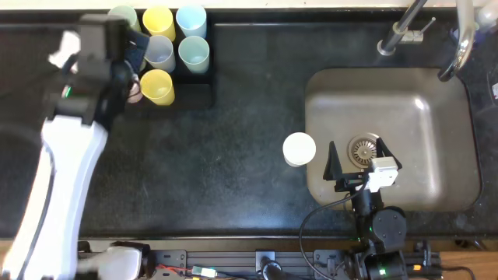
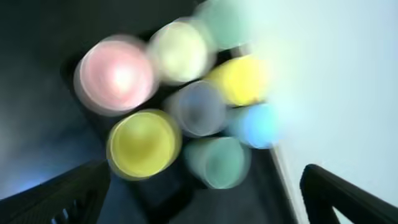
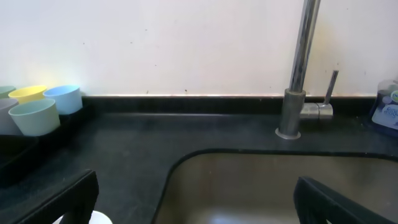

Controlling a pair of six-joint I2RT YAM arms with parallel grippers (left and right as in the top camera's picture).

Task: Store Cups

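Several coloured cups stand upright in a black tray (image 1: pixel 198 95) at the back left: yellow cup (image 1: pixel 158 22), light blue cup (image 1: pixel 191 19), grey cup (image 1: pixel 159 50), teal cup (image 1: pixel 194 53) and a second yellow cup (image 1: pixel 156 87). My left gripper (image 2: pixel 205 202) hangs open above them, over a pink cup (image 2: pixel 116 74) and the yellow cup (image 2: pixel 144 143). A white cup (image 1: pixel 299 148) stands alone on the counter by the sink's left rim. My right gripper (image 1: pixel 362 167) is open and holds nothing, low over the sink (image 1: pixel 436 117).
The faucet (image 3: pixel 298 74) rises at the back of the sink, with a soap bottle (image 3: pixel 388 106) to its right. Dark counter (image 1: pixel 233 179) stretches between the tray and the sink. The left arm (image 1: pixel 66 155) covers the tray's left side.
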